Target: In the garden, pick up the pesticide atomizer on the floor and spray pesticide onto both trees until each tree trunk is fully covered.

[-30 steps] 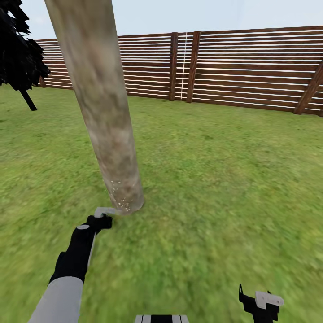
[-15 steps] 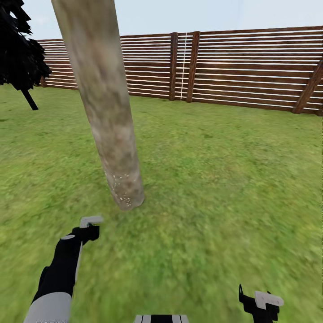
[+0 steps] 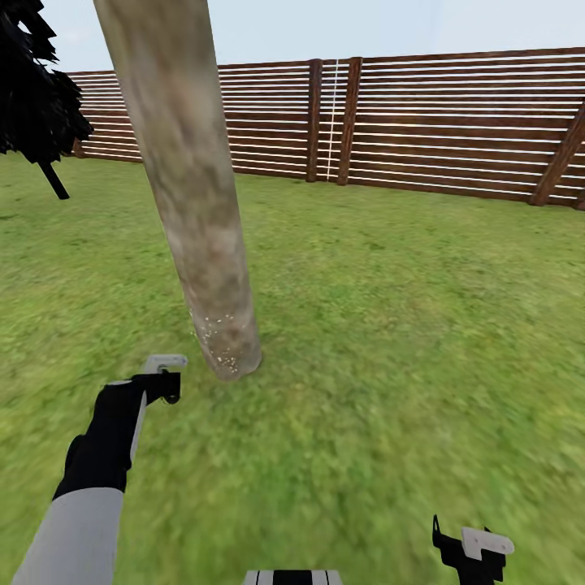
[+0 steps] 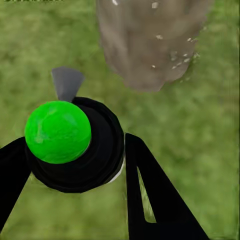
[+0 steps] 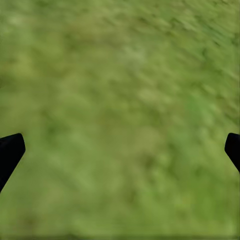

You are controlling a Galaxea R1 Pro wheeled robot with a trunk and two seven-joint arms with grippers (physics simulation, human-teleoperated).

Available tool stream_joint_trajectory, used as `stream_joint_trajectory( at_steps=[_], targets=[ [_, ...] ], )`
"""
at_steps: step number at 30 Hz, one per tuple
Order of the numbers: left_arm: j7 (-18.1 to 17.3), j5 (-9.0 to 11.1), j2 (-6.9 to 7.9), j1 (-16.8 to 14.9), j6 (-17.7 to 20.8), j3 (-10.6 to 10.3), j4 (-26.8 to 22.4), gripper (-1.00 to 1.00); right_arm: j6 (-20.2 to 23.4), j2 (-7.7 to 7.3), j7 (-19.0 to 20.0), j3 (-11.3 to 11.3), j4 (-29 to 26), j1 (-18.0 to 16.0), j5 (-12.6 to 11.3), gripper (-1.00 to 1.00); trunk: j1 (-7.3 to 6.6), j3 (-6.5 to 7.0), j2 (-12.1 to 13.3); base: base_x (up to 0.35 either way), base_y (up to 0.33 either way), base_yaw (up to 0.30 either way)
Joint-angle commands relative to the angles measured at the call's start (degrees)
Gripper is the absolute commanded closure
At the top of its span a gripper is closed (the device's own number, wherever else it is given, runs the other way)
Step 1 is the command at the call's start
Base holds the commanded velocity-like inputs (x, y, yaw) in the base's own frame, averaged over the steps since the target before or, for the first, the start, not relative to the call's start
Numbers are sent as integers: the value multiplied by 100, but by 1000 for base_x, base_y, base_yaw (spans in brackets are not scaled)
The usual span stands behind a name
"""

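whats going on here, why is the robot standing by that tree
The robot is on a lawn facing a thick pale tree trunk. Its left gripper is shut on the pesticide atomizer, a black bottle with a green top, aimed at the trunk's base, where pale specks show. The right gripper hangs open over bare grass, holding nothing.

Green lawn (image 3: 406, 325), tree trunk (image 3: 195, 211) rooted in it, possibly speckled
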Motion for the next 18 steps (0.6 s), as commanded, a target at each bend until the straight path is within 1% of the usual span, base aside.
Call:
stream_joint_trajectory(
  at_steps=[1, 2, 4, 5, 6, 8, 10, 11, 12, 13, 14, 15, 16, 17, 18],
  targets=[
    [-8, -28, -1, 6, -5, -301, 15, 100, 0, 0, 0, 0, 0, 1, 0, -100, 0, 0, 0, 0, 0, 0],
    [-12, -24, 1, 7, -5, -477, 17, 100, 0, 0, 0, 0, 0, 1, 0, -100, 0, 0, 0, 0, 0, 0],
    [-16, -11, 27, -4, 1, -754, -6, 100, 0, 0, 0, 0, 0, -1, 0, -100, 0, 0, 0, 0, 0, 0],
    [-18, 26, 64, -35, 7, -802, -12, 100, 0, 0, 0, 0, 0, 1, 0, -100, 0, 0, 0, 0, 0, 0],
    [-22, 106, 187, -64, 10, -689, -21, 100, 0, 0, 0, 0, 0, 2, 0, -100, 0, 0, 0, 0, 0, 0],
    [-26, 248, 519, -193, 19, -426, -58, 100, 0, 0, 0, 0, 0, 2, 0, -100, 0, 0, 0, 0, 0, 0],
    [-21, 360, 601, -200, 18, -382, -67, 100, 0, 0, 0, 0, 0, 2, 0, -100, 0, 0, 0, 0, 0, 0],
    [-3, 374, 600, -193, 6, -382, -30, 100, 0, 3, 0, 0, 0, 2, 0, -100, 0, 0, 0, 0, 0, 0],
    [19, 386, 588, -187, -12, -382, 87, 100, 0, 6, 0, 0, 0, 2, 0, -100, 0, 0, 0, 0, 0, 0],
    [31, 393, 557, -183, -42, -382, 319, 100, 0, 3, 0, 0, 0, 3, 0, -100, 0, 0, 0, 0, 0, 0],
    [43, 396, 484, -180, -76, -388, 640, 100, 0, 3, 0, 0, 0, 3, 0, -100, 0, 0, 0, 0, 0, 0],
    [61, 392, 333, -179, -143, -393, 948, 100, 0, 5, 0, 0, 0, 0, 0, -100, 0, 0, 0, 0, 0, 0],
    [89, 383, 175, -178, -236, -396, 1091, 100, 0, 6, 0, 0, 0, 1, 0, -100, 0, 0, 0, 0, 0, 0],
    [144, 379, 56, -178, -300, -397, 1146, 100, 0, 5, 0, 0, 0, 0, 0, -100, 0, 0, 0, 0, 0, 0],
    [294, 376, -110, -178, -359, -403, 1194, 100, 0, 5, 0, 0, 0, 0, 0, -100, 0, 0, 0, 0, 0, 0]
  ],
)
